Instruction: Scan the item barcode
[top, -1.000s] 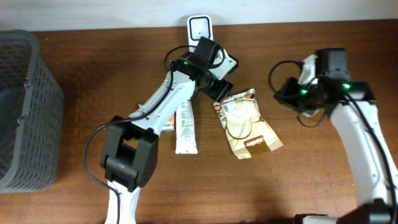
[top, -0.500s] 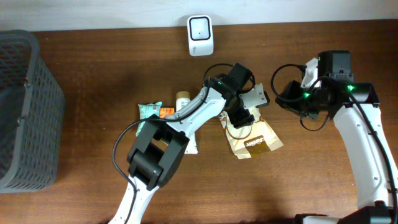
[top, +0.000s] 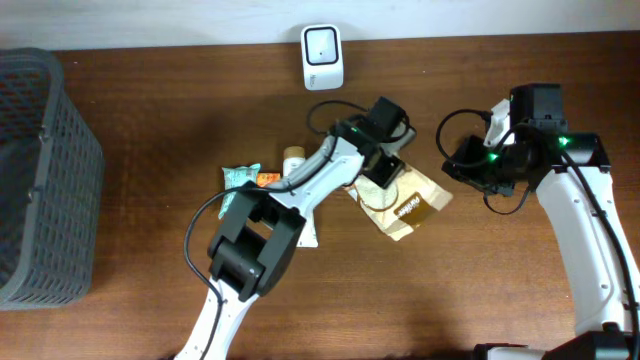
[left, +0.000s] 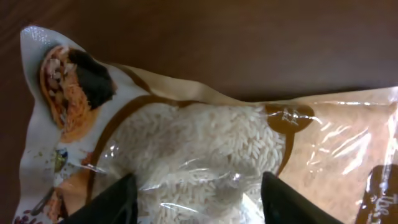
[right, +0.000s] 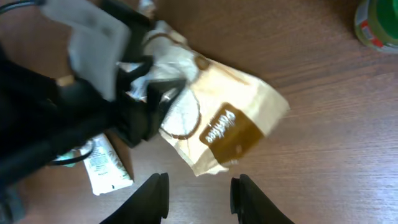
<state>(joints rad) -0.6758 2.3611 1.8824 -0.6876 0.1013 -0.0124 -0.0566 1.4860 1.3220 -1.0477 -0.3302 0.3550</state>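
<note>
The item is a brown and white bag of rice (top: 412, 205) lying tilted on the table's middle. My left gripper (top: 385, 168) sits on its upper left end. In the left wrist view the bag (left: 205, 137) fills the frame, and the left gripper (left: 199, 202) is open, its fingertips (left: 106, 202) wide apart astride the clear window and touching the film. My right gripper (right: 199, 199) is open and empty above bare wood, just off the lower end of the bag (right: 230, 118). The white scanner (top: 322, 43) stands at the table's back edge. No barcode shows.
A white tube (top: 300, 215), a green packet (top: 240, 177), an orange item (top: 268, 180) and a small bottle (top: 293, 155) lie left of the bag. A grey basket (top: 40, 170) stands at the far left. A green-lidded thing (right: 376, 22) sits beyond the bag.
The left arm swung from the scanner down onto the rice bag. The bag has since turned, its lower end swinging up to the right. The right gripper's jaws have opened wider.
</note>
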